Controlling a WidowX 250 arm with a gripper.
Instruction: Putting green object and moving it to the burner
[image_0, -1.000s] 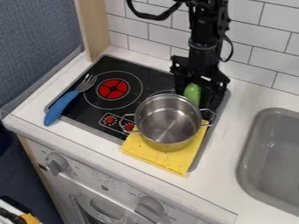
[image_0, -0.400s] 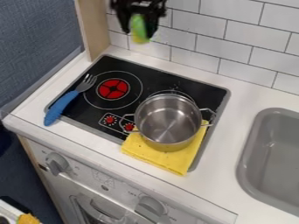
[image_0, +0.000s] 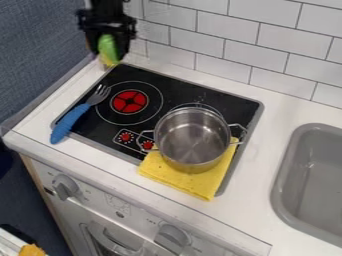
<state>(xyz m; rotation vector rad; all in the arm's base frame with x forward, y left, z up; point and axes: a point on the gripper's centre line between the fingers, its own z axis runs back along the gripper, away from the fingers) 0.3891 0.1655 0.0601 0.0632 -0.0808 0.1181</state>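
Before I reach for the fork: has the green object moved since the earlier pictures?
Yes. The green object has gone from behind the pot to above the stove's far left corner.

We see bright, diffuse light on the white counter (image_0: 287, 112), pale highlights inside the metal pot (image_0: 195, 134) and soft shading in the grey sink (image_0: 310, 175). We find the gripper (image_0: 110, 54) and green object (image_0: 107, 45) blurred.

Camera view, single: stands above the front of the bench (image_0: 257, 210), faces the tiled wall (image_0: 280, 57), looks down at a steep slant. Range: near; takes in the whole stove top (image_0: 184, 85), cuts the sink (image_0: 317, 175) at right.
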